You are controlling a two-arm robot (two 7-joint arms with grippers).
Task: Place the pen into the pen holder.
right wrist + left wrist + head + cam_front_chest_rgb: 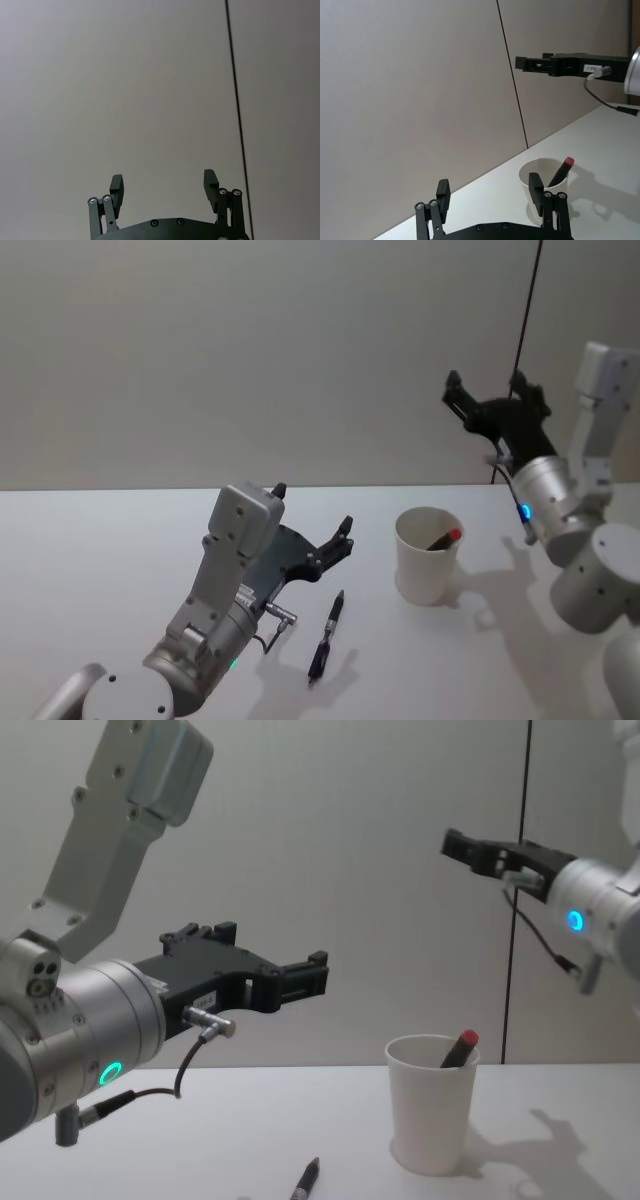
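**A:** White paper, item one: what is it, and where?

**B:** Pen holder (428, 558), a tapered cup with a rolled rim. It stands upright on the desk (100, 570), in the right half, nearer the far edge than the near one. It contains one red-tipped pen (446, 537), leaning on the rim with its tip just above it.

**A:** Item two?

**B:** Dark pen (326, 636), lying flat on the desk. It is left of the pen holder and apart from it, toward the near edge, about mid-width.

**A:** Left gripper?

**B:** Left gripper (313, 508) hangs above the desk, just beyond the dark pen and left of the pen holder. Its jaws are spread wide with nothing between them.

**A:** Right gripper?

**B:** Right gripper (487, 392) is up high toward the desk's far right corner, well above the pen holder. Its jaws are wide apart and empty, facing the grey wall (100, 75).
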